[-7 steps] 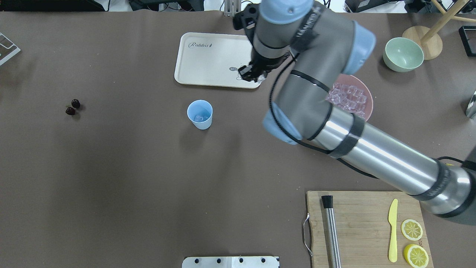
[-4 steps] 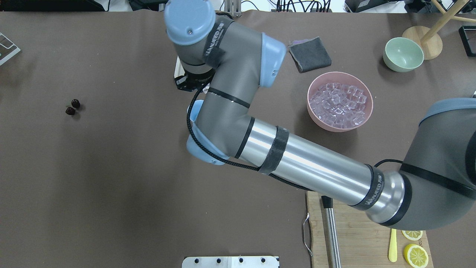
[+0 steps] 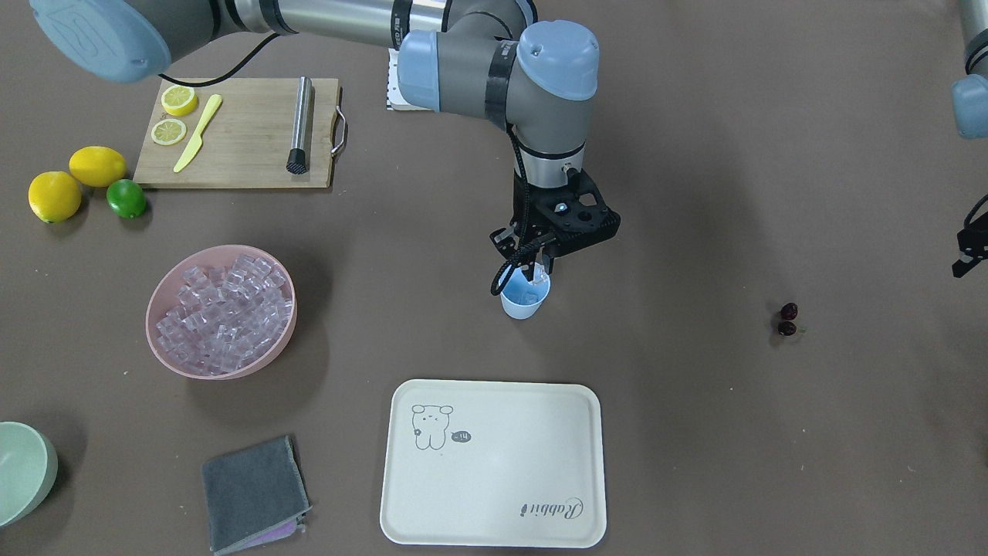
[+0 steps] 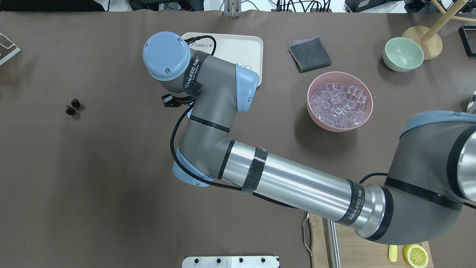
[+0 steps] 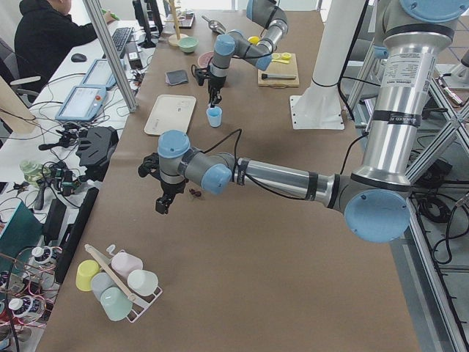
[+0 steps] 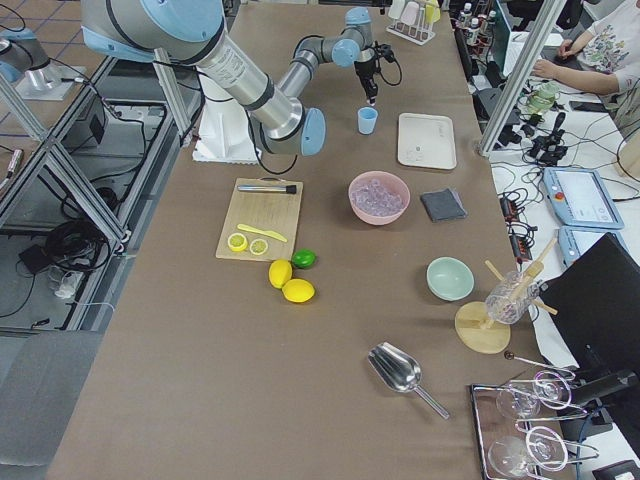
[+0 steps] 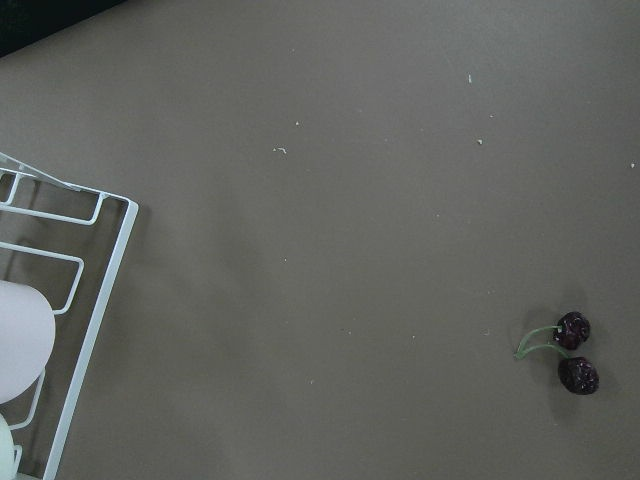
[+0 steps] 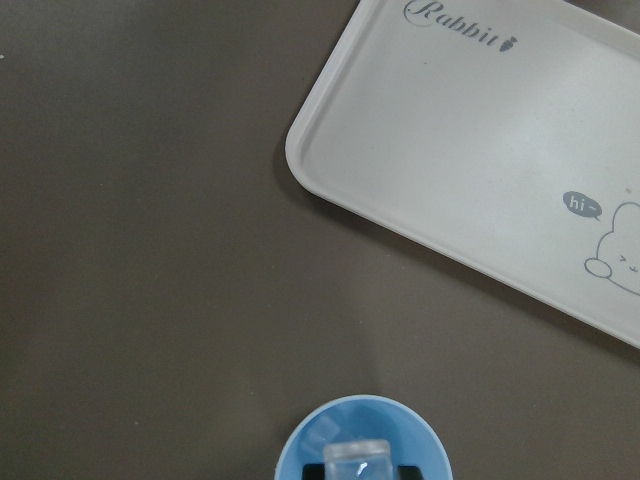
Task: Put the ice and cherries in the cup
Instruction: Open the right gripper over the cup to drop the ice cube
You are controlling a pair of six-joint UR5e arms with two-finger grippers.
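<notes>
Step in hand: ice transfer. The right claw [image 3: 532, 270] hangs directly above the cup [image 3: 526, 303]. The cup stands upright on the counter [image 3: 695, 193], between the pink bowl [image 3: 152, 297] and the cherries [image 3: 787, 320] and near the tray [image 3: 494, 463]. The claw is narrowed on one ice cube [image 8: 355, 462], and the right wrist view places that cube over the middle of the cup's mouth. Whether the cube sits above the rim or already below it cannot be told. Next move, as judged: part the jaws just enough to drop the cube, then lift straight up so the fingers do not tip the light cup. The remaining ice [image 3: 224, 309] lies heaped in the pink bowl. The cherries lie on the counter well apart from the cup, stems joined, not yet picked up. The left claw [image 5: 163, 204] hovers near them; its opening cannot be told from these views. Cherry pickup is judged to follow, and it calls for a light grip on fruit or stems.
</notes>
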